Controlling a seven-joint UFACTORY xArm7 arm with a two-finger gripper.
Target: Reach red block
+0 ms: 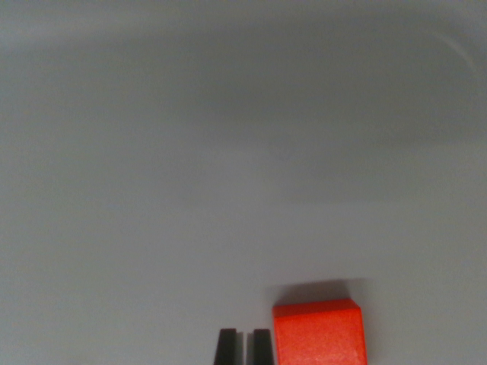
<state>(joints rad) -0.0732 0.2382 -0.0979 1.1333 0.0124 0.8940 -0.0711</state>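
A red block [319,333] sits on the grey surface at the bottom edge of the wrist view, right of centre, its lower part cut off by the frame. My gripper [243,346] shows as two black fingertips just to the block's left, side by side with only a narrow slit between them. Nothing is held between the fingertips. The right fingertip [262,347] shows close beside the block's left face but does not touch it, and I cannot tell how high the fingertip is.
A plain grey surface [228,167] fills the rest of the view. A faint pale curved streak [464,53] marks the upper right corner.
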